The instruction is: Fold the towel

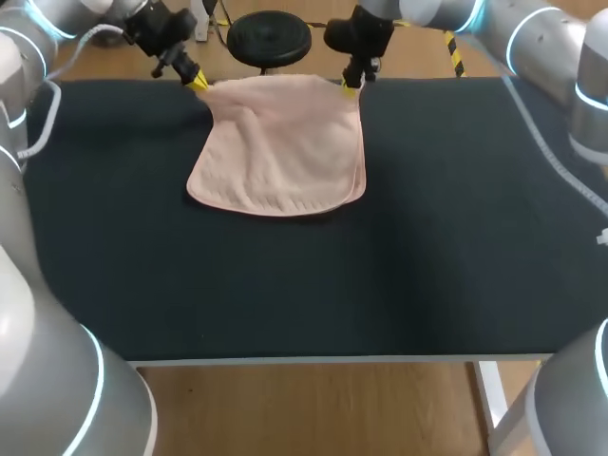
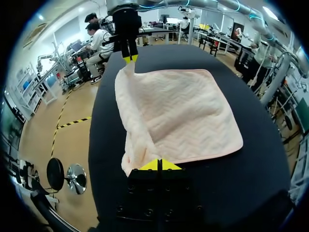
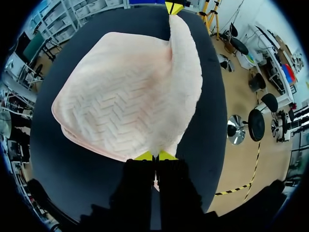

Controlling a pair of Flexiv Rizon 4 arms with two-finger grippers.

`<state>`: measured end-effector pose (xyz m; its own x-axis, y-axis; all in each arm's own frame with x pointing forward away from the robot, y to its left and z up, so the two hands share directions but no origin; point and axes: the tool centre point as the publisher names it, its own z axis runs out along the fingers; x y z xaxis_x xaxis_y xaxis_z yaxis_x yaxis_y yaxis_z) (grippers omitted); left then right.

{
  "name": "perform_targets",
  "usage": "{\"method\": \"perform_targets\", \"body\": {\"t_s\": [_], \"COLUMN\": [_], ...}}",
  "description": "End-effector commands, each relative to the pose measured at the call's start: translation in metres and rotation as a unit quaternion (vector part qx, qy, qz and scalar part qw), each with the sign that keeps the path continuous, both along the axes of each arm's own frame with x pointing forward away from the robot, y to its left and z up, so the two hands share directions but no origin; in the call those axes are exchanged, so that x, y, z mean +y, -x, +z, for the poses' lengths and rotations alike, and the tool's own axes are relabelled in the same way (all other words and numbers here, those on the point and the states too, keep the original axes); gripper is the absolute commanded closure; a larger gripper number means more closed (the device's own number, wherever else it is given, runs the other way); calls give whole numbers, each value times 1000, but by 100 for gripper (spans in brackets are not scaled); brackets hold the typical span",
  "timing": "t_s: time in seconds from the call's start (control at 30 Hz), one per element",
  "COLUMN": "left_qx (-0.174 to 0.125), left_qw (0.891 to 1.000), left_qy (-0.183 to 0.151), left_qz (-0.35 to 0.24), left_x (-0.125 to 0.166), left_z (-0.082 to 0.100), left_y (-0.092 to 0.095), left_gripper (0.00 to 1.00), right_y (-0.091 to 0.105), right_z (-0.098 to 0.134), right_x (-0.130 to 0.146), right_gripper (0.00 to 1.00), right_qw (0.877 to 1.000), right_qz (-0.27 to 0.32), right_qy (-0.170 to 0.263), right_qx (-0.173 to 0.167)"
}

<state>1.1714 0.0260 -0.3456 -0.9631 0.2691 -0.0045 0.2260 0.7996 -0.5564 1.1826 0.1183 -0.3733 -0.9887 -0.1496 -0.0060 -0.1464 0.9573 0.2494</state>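
Note:
A pale pink quilted towel [image 1: 280, 152] lies doubled over on the dark table mat [image 1: 304, 275], its far edge lifted at both corners. My left gripper [image 1: 198, 83] is shut on the towel's far left corner. My right gripper [image 1: 351, 88] is shut on the far right corner. In the left wrist view my left gripper [image 2: 160, 165] pinches a corner of the towel [image 2: 178, 113], and my right gripper [image 2: 129, 59] holds the opposite end. In the right wrist view the towel [image 3: 128, 99] spreads ahead of my right gripper [image 3: 155, 155], with my left gripper [image 3: 174, 7] at the far corner.
A black round stool seat [image 1: 270, 37] sits just beyond the mat's far edge, between the two grippers. The mat reaches the table's front edge [image 1: 313, 359].

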Motion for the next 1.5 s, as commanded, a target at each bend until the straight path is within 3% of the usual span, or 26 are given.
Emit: {"method": "perform_targets", "body": {"t_s": [0.03, 0.27, 0.53, 0.93, 1.23, 1.5], "left_qx": [50, 52, 68, 83, 110, 121], "left_qw": [998, 998, 997, 996, 993, 992], "left_qy": [-20, -12, -11, -26, -32, -22], "left_qz": [-30, -20, -24, -3, 2, -4], "left_x": [5, 3, 1, 19, 25, 19], "left_z": [12, 19, 8, 11, -1, -11], "left_y": [13, 47, 83, 134, 156, 158], "left_gripper": [100, 100, 100, 100, 100, 100], "right_y": [82, 118, 143, 187, 207, 209], "right_z": [36, 49, 54, 39, 15, 5], "right_x": [-23, -21, -15, -25, -19, -22], "right_gripper": [100, 100, 100, 100, 100, 100], "right_qw": [997, 995, 991, 991, 992, 992], "right_qz": [-22, -21, -13, -13, -21, -37], "right_qy": [-2, 22, 46, 85, 92, 85], "right_qx": [-74, -96, -123, -107, -87, -88]}}
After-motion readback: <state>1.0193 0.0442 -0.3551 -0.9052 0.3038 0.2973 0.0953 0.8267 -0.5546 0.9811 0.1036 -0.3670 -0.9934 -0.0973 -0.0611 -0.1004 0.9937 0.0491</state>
